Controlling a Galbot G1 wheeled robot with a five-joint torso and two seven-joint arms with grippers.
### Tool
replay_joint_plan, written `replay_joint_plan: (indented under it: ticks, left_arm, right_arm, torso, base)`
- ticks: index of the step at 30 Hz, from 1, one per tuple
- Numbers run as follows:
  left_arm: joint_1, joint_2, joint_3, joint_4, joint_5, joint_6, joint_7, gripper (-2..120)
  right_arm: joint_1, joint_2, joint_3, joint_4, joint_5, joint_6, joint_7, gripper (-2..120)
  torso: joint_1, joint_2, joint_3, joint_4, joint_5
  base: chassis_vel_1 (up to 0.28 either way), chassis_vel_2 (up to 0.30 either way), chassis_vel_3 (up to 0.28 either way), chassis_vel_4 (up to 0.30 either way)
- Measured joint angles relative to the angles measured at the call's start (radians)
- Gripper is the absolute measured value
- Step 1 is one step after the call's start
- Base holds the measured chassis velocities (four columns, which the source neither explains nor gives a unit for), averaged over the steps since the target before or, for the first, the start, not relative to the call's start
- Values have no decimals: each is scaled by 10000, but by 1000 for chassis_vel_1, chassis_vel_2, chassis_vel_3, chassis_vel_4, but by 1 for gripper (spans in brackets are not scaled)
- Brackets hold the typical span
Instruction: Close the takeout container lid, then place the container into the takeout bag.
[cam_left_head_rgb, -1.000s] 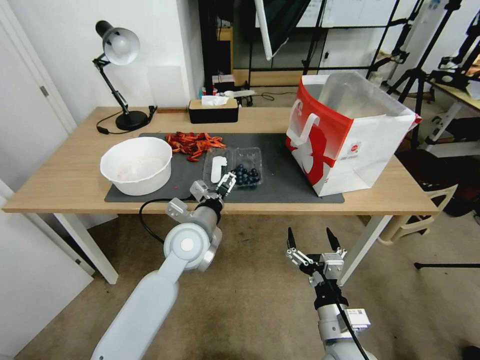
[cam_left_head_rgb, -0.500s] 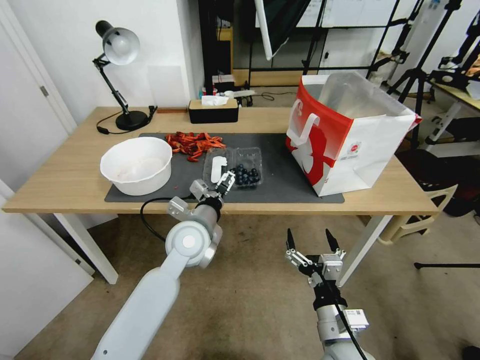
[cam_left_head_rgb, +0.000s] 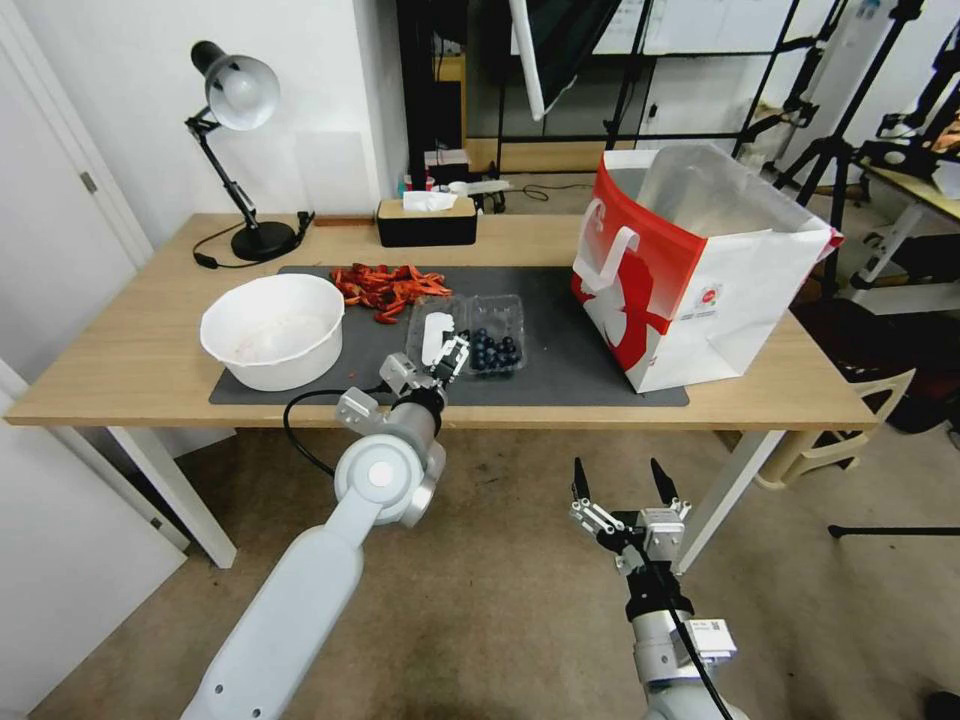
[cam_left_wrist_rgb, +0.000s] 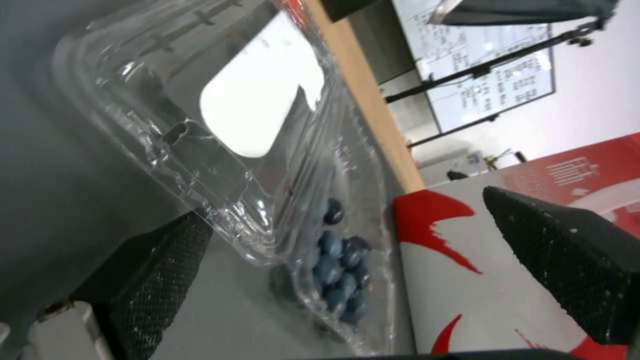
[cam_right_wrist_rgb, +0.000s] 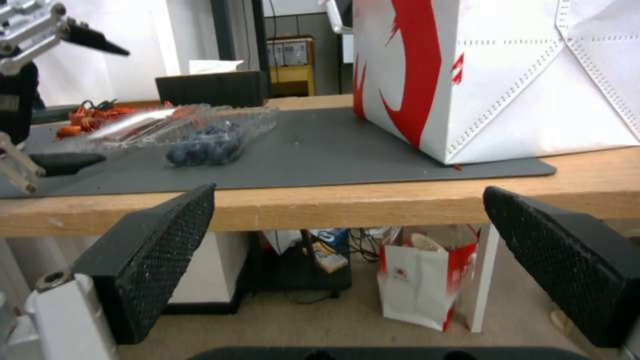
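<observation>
The takeout container (cam_left_head_rgb: 495, 348) lies open on the grey mat (cam_left_head_rgb: 560, 375), with dark blueberries in its right half. Its lid (cam_left_head_rgb: 436, 335), clear with a white sticker, lies flat to the left of the berries. My left gripper (cam_left_head_rgb: 428, 362) is open at the lid's near edge, one finger by the mat and the other above. In the left wrist view the lid (cam_left_wrist_rgb: 257, 110) and berries (cam_left_wrist_rgb: 340, 270) sit between the open fingers (cam_left_wrist_rgb: 153, 270). The takeout bag (cam_left_head_rgb: 700, 270) stands open at the right. My right gripper (cam_left_head_rgb: 618, 490) hangs open below the table's front edge.
A white bowl (cam_left_head_rgb: 272, 330) sits left of the container. Red peels (cam_left_head_rgb: 385, 285) lie behind it on the mat. A black tissue box (cam_left_head_rgb: 427, 222) and a desk lamp (cam_left_head_rgb: 240, 150) stand at the back. In the right wrist view the table edge (cam_right_wrist_rgb: 333, 205) is just ahead.
My left gripper has moved forward a little, closer onto the lid's near edge. The right arm has barely moved.
</observation>
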Motion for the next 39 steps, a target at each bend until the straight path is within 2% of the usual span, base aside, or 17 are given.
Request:
replay_joint_plan:
  ticks: [2, 5, 6, 9, 10, 12, 14, 16, 18, 20, 25, 32, 34, 39]
  left_arm:
    - [-2, -2, 13, 0, 79, -30, 112, 100]
    - [36, 76, 238, 9, 1018, -164, 762, 100]
    - [36, 76, 238, 9, 1018, -164, 762, 100]
    - [87, 248, 601, 205, 2653, -438, 1574, 100]
    - [87, 248, 601, 205, 2653, -438, 1574, 100]
    - [85, 330, 760, 372, 3676, -594, 1923, 100]
    - [83, 348, 796, 416, 3943, -628, 2011, 100]
    - [67, 412, 930, 557, 4840, -767, 2318, 100]
    - [63, 418, 947, 574, 4947, -789, 2360, 100]
    - [7, 449, 1033, 679, 5513, -922, 2598, 100]
    - [-182, 459, 1086, 791, 5736, -1059, 2807, 100]
    - [-409, 491, 1085, 777, 5465, -1079, 3182, 100]
    - [-421, 538, 1093, 705, 5055, -955, 3662, 100]
    - [-421, 561, 1094, 599, 4472, -749, 4057, 100]
  right_arm:
    - [-3, 2, 0, -4, -5, 0, -2, 100]
    - [-24, 19, 0, -8, -25, 8, -9, 100]
    - [-24, 19, 0, -8, -25, 8, -9, 100]
    - [-51, 39, -8, -5, -64, 21, -13, 100]
    - [-51, 39, -8, -5, -64, 21, -13, 100]
    - [-70, 41, -9, 0, -78, 30, -15, 100]
    - [-76, 43, -10, 1, -84, 32, -15, 100]
    - [-86, 53, -12, 16, -99, 38, -17, 100]
    - [-86, 55, -12, 18, -101, 39, -17, 100]
    - [-88, 60, -14, 33, -114, 46, -18, 100]
    - [-102, 59, -12, 37, -128, 68, -18, 100]
    - [-126, 60, -9, 43, -154, 95, -18, 100]
    - [-124, 66, -15, 43, -168, 101, -18, 100]
    - [-122, 69, -21, 44, -180, 102, -17, 100]
  torso:
    - [0, 1, 0, 0, 0]
    - [0, 1, 0, 0, 0]
    - [0, 1, 0, 0, 0]
    - [0, 0, 0, 0, 0]
    - [0, 0, 0, 0, 0]
    - [0, 0, 0, 0, 0]
    - [0, 0, 0, 0, 0]
    - [0, 1, 0, 0, 0]
    - [0, 0, 0, 0, 0]
    - [0, 0, 0, 0, 0]
    - [0, 0, 0, 0, 1]
    - [0, 0, 0, 0, 1]
    - [0, 0, 0, 0, 0]
    - [0, 0, 0, 0, 0]
  base:
    - [0, 0, 0, 0]
    - [0, 0, 0, 0]
    - [0, 0, 0, 0]
    - [0, 0, 0, 0]
    - [0, 0, 0, 0]
    - [0, 0, 0, 0]
    - [0, 0, 0, 0]
    - [0, 0, 0, 0]
    - [0, 0, 0, 0]
    - [0, 0, 0, 0]
    - [0, 0, 0, 0]
    - [0, 0, 0, 0]
    - [0, 0, 0, 0]
    - [0, 0, 0, 0]
